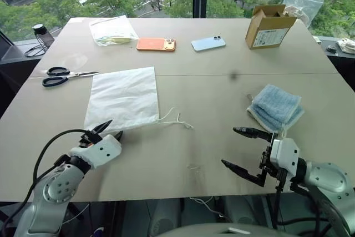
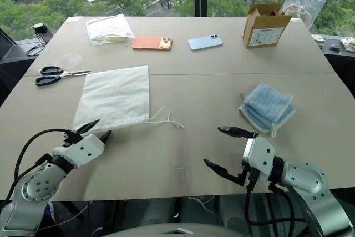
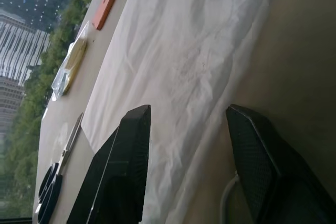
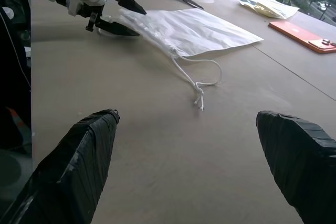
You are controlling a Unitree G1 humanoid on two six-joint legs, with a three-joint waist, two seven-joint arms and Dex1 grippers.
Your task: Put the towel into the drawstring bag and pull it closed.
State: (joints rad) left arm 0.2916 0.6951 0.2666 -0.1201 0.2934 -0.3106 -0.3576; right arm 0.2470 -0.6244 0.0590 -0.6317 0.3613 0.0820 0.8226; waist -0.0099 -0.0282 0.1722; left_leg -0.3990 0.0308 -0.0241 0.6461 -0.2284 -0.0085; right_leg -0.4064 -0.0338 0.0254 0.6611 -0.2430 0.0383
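White drawstring bag [image 1: 123, 99] is lying flat, its near corner between the part-open fingers of the left gripper [image 1: 110, 130].
Right gripper [image 1: 242, 149] is gaping wide, empty; towel [image 1: 275, 107] is sitting just beyond it.

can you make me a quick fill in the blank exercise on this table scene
1. The towel lies on the table in front of the ____ gripper.
2. The drawstring bag lies flat, its cords trailing toward the ____.
3. The left gripper is at the bag's ____ edge.
4. Left of the bag lie black ____.

Missing words: right; towel; near; scissors
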